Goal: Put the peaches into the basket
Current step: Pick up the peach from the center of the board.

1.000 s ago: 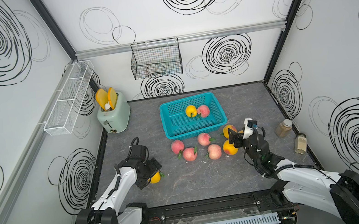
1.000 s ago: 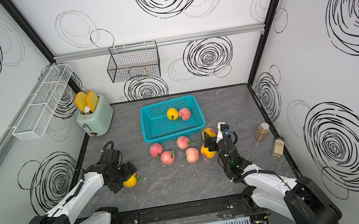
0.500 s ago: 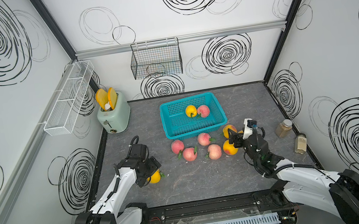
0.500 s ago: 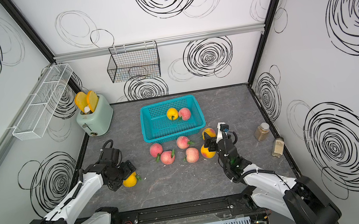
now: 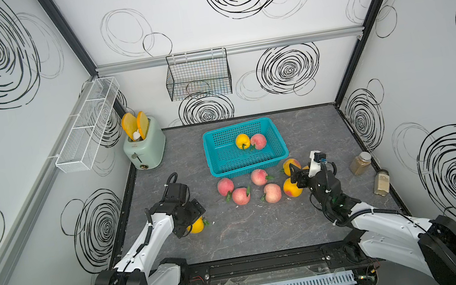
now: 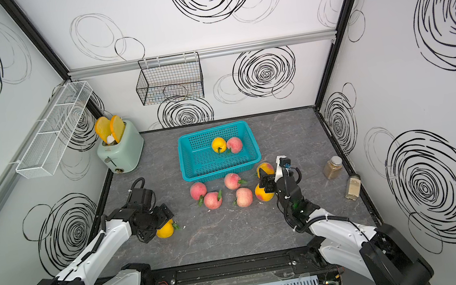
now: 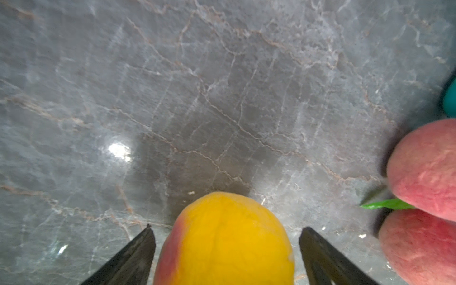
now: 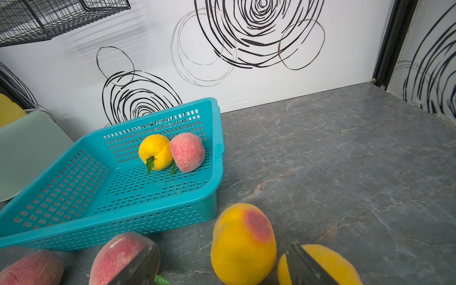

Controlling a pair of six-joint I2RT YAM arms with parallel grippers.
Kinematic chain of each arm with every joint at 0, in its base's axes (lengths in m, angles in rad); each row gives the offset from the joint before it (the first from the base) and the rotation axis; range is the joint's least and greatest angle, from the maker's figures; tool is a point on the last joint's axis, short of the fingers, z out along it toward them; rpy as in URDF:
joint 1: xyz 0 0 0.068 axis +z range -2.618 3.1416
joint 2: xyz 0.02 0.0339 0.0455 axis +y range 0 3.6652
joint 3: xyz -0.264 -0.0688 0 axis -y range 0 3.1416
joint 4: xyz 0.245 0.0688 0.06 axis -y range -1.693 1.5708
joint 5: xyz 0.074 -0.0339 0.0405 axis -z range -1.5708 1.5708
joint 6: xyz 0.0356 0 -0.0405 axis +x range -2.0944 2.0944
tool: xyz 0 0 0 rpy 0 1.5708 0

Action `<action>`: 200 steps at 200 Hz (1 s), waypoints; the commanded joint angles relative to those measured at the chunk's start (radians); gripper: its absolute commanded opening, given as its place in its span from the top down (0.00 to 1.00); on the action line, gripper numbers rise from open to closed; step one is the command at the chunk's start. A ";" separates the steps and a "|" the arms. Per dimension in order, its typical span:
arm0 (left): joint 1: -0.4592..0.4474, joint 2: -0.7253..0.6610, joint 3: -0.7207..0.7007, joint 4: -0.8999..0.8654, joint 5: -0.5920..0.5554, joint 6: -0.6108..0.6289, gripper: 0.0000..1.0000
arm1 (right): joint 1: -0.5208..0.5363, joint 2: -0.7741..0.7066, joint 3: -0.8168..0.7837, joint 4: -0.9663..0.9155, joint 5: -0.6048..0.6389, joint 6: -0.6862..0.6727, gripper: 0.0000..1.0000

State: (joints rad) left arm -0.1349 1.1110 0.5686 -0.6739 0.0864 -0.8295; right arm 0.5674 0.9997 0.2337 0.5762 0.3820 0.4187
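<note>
Looking into the basket, you see a yellow peach touching a pink peach, leaves toward the robot; its long axis runs across the table; left gripper spread astride a lone peach; right gripper spread around a blushed peach just beside the basket.

A yellow peach with a red blush sits on the grey marbled tabletop. The gripper straddles it, one dark finger on either side. Two pink peaches lie close together nearby.
</note>
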 commanded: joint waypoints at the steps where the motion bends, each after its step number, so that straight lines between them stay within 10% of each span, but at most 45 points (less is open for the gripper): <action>1: -0.011 0.028 0.031 0.013 0.015 0.022 0.08 | 0.007 -0.010 0.013 0.004 0.014 -0.001 0.15; 103: -0.032 0.044 0.070 0.010 0.004 0.052 0.33 | 0.007 -0.009 0.012 0.004 0.015 -0.001 0.15; 200: -0.032 0.018 0.205 0.031 0.074 0.198 0.33 | 0.006 -0.019 0.009 0.004 0.018 -0.001 0.15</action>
State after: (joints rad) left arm -0.1631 1.1481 0.7025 -0.6586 0.1158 -0.7181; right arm 0.5674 0.9993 0.2337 0.5762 0.3824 0.4183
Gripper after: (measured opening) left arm 0.737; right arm 0.849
